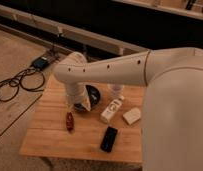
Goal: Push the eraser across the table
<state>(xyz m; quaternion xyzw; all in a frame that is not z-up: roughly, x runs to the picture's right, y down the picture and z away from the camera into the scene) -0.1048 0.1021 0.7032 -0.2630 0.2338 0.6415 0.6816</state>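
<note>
The eraser (pixel 109 139) is a small, flat black block with rounded corners. It lies flat on the tan plank worktop (pixel 47 134), close to the front edge, with its long side a little tilted. The hand (pixel 81 104) is over the back part, apart from the eraser.

My arm (pixel 110 67) is all smooth cream-white shell: one broad rounded segment, a slimmer tube dotted with small dark screw holes, and a bulbous elbow cap with more of those holes. My gripper (pixel 81 103) is a short pale stub beneath the elbow, over the table (pixel 45 135).
</note>
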